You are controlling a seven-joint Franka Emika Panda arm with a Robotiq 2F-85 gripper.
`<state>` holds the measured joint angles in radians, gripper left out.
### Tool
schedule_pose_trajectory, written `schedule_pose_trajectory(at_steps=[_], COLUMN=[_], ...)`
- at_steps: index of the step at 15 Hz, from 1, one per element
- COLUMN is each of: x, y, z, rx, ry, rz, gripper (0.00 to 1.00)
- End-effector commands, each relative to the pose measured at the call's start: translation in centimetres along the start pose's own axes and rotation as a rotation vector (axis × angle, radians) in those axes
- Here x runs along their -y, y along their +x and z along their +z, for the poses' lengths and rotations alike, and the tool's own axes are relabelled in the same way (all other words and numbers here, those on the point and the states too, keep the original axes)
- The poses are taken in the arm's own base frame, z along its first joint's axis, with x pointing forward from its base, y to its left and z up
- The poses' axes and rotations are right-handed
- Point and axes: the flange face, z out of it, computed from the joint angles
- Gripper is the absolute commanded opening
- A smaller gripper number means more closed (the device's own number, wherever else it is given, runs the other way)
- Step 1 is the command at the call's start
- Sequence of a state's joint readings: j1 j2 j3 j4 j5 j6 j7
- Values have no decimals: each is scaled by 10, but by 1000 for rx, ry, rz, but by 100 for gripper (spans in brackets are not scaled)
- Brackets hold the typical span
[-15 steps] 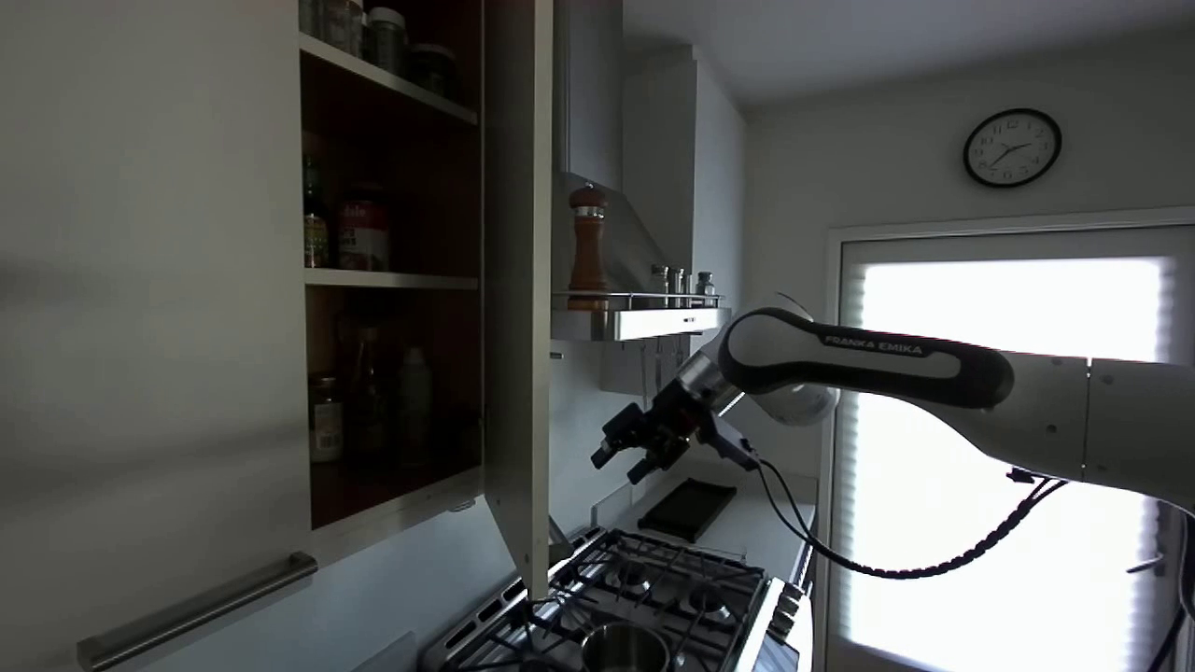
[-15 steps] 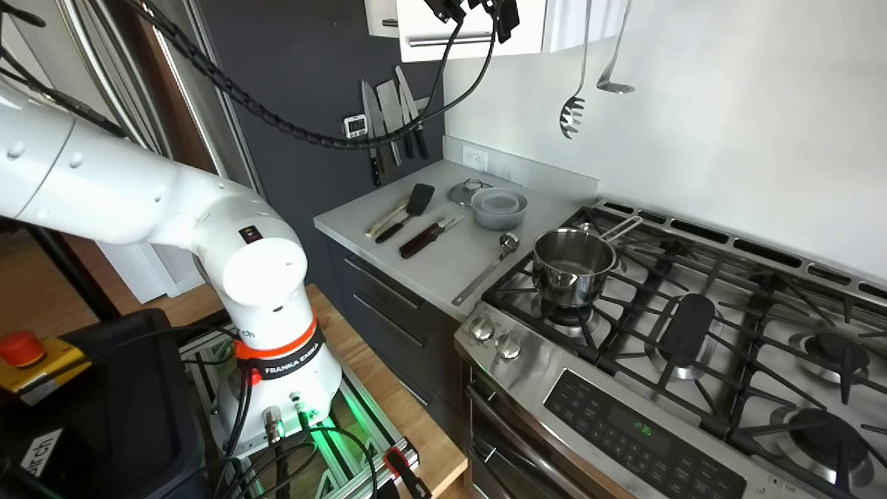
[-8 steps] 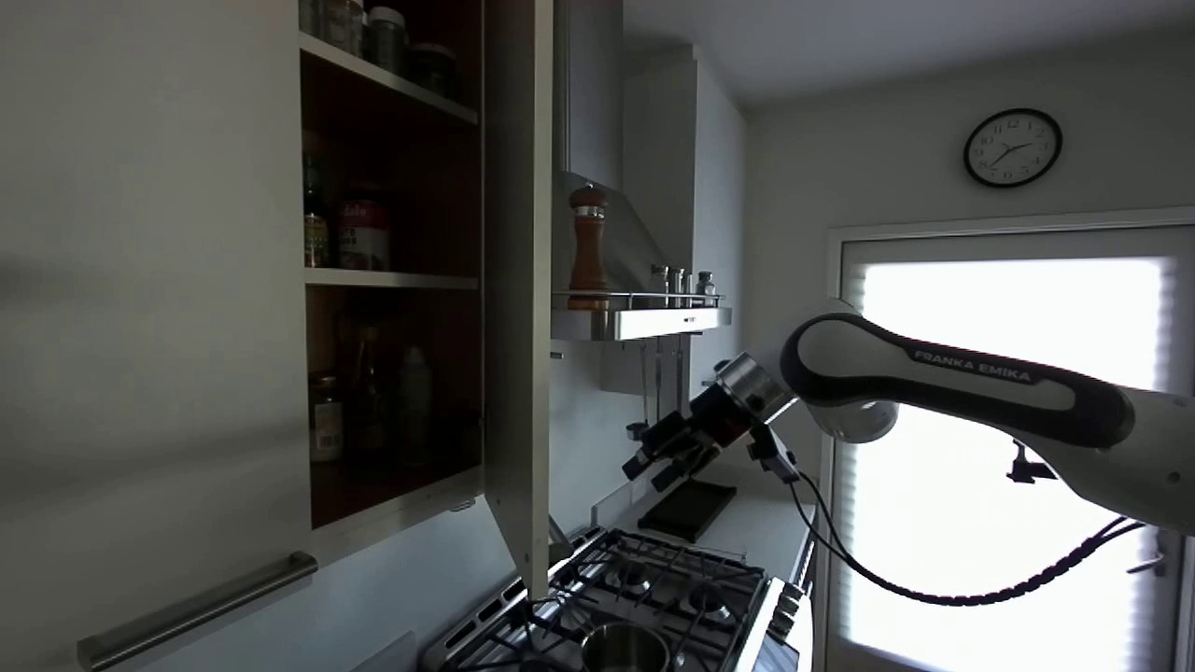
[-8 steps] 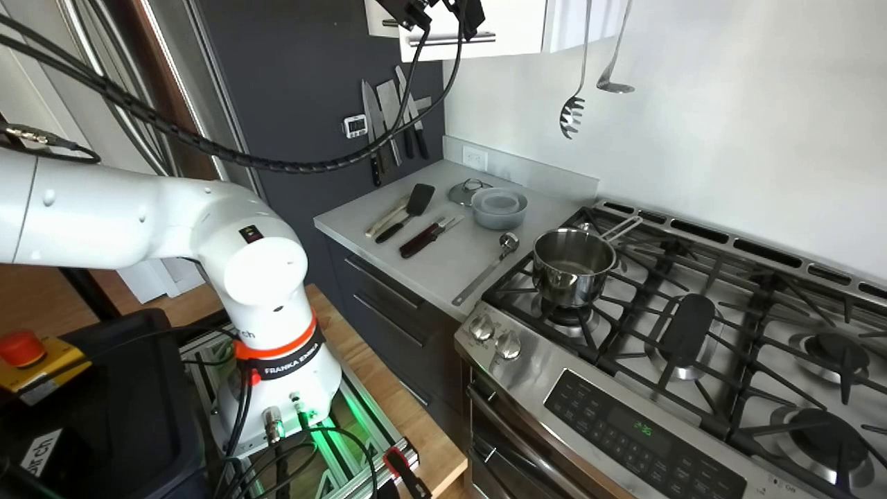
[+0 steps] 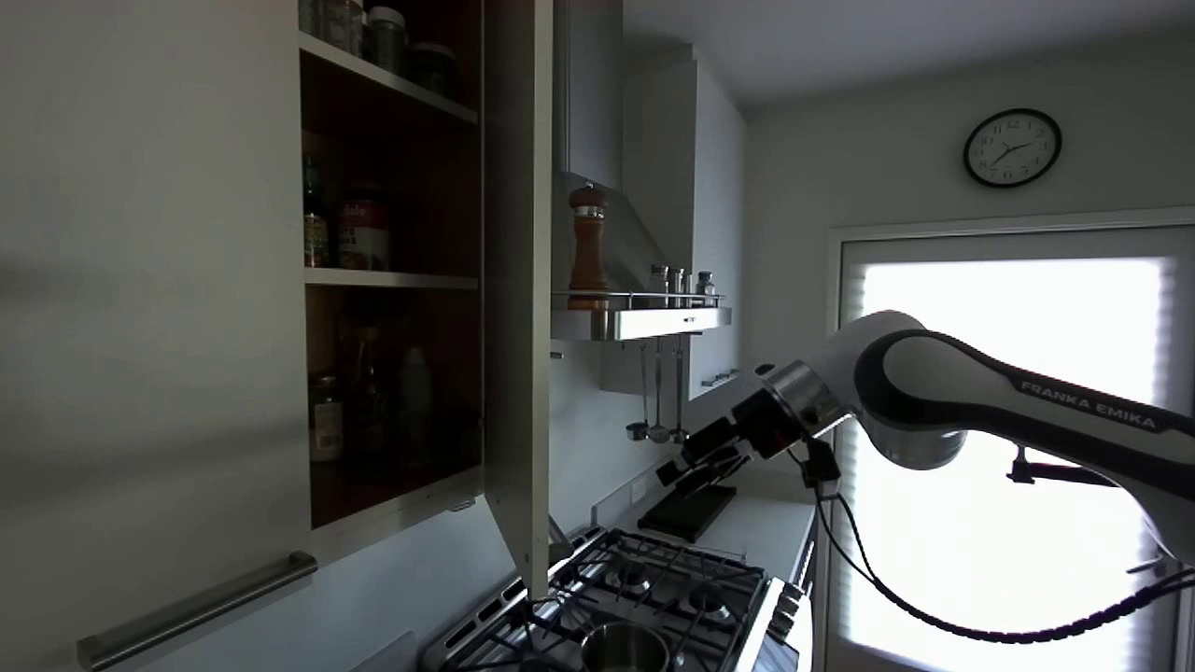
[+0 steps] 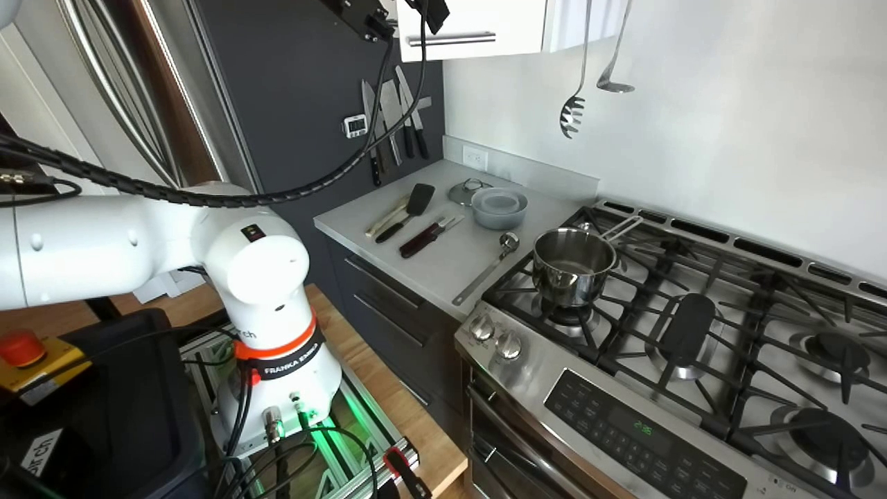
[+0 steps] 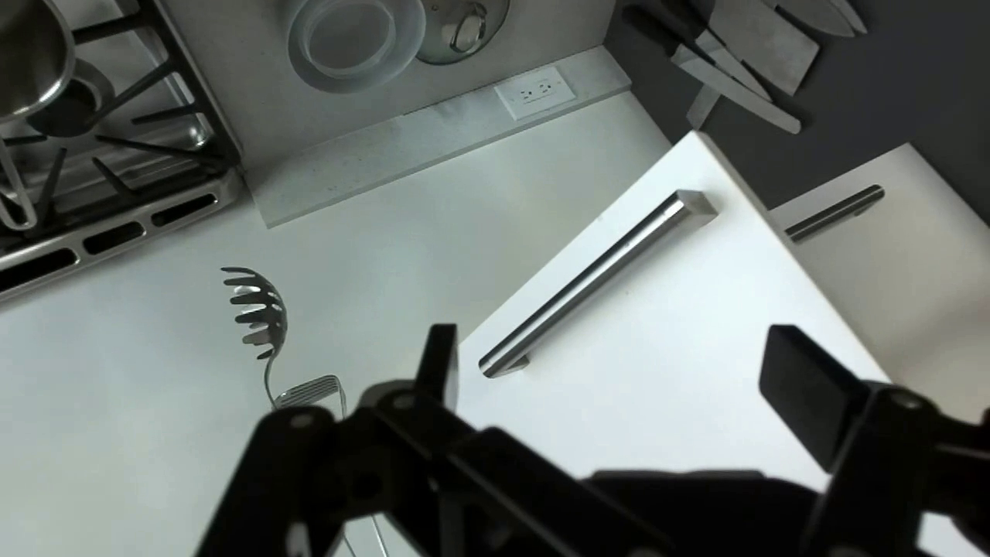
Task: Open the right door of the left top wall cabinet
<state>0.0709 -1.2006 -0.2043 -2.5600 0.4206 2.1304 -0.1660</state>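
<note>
The right door of the left top wall cabinet stands wide open in an exterior view, swung out nearly edge-on to the camera. Its steel handle is not visible in the wrist view. The left top wall cabinet shows a dark interior with shelves of bottles and jars. Its wider door is shut. My gripper is beyond the open door, lower and apart from it, above the stove and counter. In the wrist view my gripper is open, with nothing between its fingers. The cabinet and its right door are not in the wrist view.
A smaller white cabinet with a bar handle faces the wrist camera. The steel hood shelf holds a pepper mill. Utensils hang below. A pot stands on the stove. A cable hangs from the arm.
The arm and gripper have moved away from the open door, rightward and slightly down in an exterior view. The open door and the cabinet have not moved.
</note>
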Motion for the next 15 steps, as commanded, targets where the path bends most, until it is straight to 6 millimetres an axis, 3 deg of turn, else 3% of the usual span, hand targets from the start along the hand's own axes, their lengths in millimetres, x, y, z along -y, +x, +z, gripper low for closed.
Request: schedule_pose_trajectory(at_steps=[1,9,10,15], x=[0,5,5,5], y=[-19,-31,-22,-25], z=[-5,-17,-19,-19], rx=[-25,-131,-95,-116], ry=[78,122,94,99], rz=[-32,-16,-39,-33], gripper=[100,100,100,100])
